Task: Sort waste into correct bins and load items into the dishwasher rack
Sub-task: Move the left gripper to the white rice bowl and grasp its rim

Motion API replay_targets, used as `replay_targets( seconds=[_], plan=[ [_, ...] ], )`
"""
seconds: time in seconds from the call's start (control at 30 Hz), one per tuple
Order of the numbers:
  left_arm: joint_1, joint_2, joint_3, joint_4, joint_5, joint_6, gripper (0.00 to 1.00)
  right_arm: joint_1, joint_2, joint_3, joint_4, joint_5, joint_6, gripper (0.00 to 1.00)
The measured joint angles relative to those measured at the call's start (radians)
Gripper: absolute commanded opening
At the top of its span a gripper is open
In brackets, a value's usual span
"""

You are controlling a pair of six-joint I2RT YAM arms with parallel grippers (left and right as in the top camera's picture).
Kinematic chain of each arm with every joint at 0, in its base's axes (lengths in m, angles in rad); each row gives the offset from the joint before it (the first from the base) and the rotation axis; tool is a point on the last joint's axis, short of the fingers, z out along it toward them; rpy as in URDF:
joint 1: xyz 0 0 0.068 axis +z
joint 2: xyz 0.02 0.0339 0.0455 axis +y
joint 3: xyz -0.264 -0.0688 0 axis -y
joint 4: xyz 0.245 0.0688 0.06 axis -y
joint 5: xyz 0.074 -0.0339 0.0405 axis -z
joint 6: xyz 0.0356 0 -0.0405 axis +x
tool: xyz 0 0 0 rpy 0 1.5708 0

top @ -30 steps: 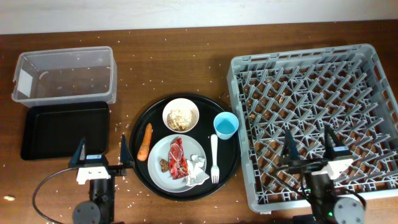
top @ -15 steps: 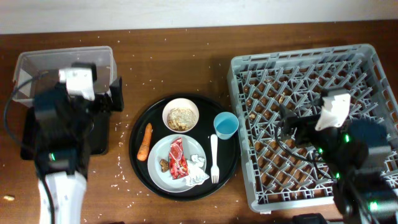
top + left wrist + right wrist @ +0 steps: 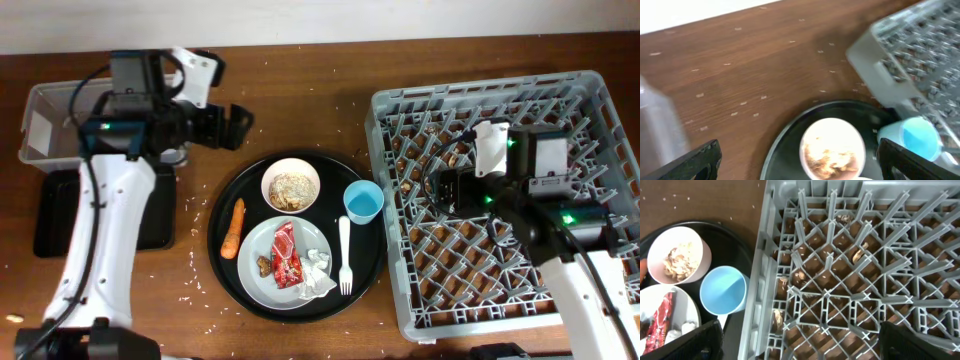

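A white bowl (image 3: 291,185) of pale scraps, a light blue cup (image 3: 363,202), an orange carrot (image 3: 233,228), a white fork (image 3: 345,255) and a grey plate (image 3: 255,250) lie on the round tray. The plate holds a red wrapper (image 3: 286,253), white tissue (image 3: 318,272) and brown bits (image 3: 264,264). My left gripper (image 3: 228,127) is open and empty, up left of the bowl (image 3: 832,150). My right gripper (image 3: 445,188) is open and empty over the grey rack's (image 3: 590,130) left part, right of the cup (image 3: 722,290). The clear tub (image 3: 60,125) and black tray (image 3: 55,215) lie far left.
The round black tray (image 3: 222,280) sits between the bins and the rack. Pale grains are scattered over the wooden table (image 3: 300,90). Small food bits (image 3: 857,255) lie in the rack's cells. My left arm crosses the clear tub's right end.
Both arms have moved in from the table's front edge. The left one swung to just right of the clear tub, the right one over the rack's left part. The objects have not moved.
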Motion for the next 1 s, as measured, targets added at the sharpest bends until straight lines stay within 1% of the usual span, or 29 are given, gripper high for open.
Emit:
replay_targets(
  seconds=[0.1,0.13,0.17,0.2,0.23,0.27,0.37,0.47,0.53,0.57,0.7,0.77,0.93,1.0],
  plan=[
    [-0.11,0.088,0.005,0.0,0.023,0.0,0.98,0.0,0.018,0.0,-0.002,0.0,-0.003,0.99],
    [-0.156,0.137,0.005,-0.002,0.013,0.0,0.94,0.0,0.018,0.0,-0.002,0.0,-0.003,0.99],
    [-0.197,0.174,0.005,-0.008,-0.001,0.0,0.82,0.0,0.018,0.0,-0.002,0.0,-0.003,0.99],
    [-0.233,0.203,0.005,-0.013,-0.031,-0.001,0.64,0.0,0.018,0.0,-0.006,0.0,-0.003,1.0],
    [-0.267,0.224,0.005,-0.019,-0.075,0.003,0.52,0.0,0.018,0.0,-0.011,0.0,-0.003,1.0],
    [-0.314,0.245,0.005,-0.019,-0.142,0.0,0.51,0.0,0.018,0.0,-0.016,0.0,-0.003,1.0],
    [-0.426,0.299,0.005,-0.019,-0.274,0.0,0.49,0.0,0.018,0.0,-0.018,0.0,-0.006,0.98],
    [-0.484,0.377,0.005,-0.019,-0.341,0.0,0.35,0.0,0.018,0.0,-0.022,0.0,-0.006,0.98],
    [-0.489,0.412,0.005,-0.02,-0.356,-0.016,0.25,0.0,0.018,0.0,-0.03,0.0,-0.008,0.98],
    [-0.489,0.435,0.005,-0.023,-0.367,-0.031,0.23,0.0,0.018,0.0,-0.032,0.0,-0.009,0.98],
    [-0.489,0.436,0.005,-0.021,-0.377,-0.102,0.2,0.0,0.018,0.0,-0.034,0.0,-0.01,0.97],
    [-0.489,0.436,-0.003,-0.017,-0.377,-0.123,0.13,0.0,0.018,0.0,-0.034,0.0,-0.009,0.97],
    [-0.492,0.435,-0.057,-0.017,-0.383,-0.146,0.09,0.0,0.018,0.0,-0.043,0.0,-0.01,0.97],
    [-0.492,0.435,-0.079,-0.014,-0.393,-0.146,0.02,0.0,0.018,0.0,-0.046,0.0,-0.01,0.96]
  ],
)
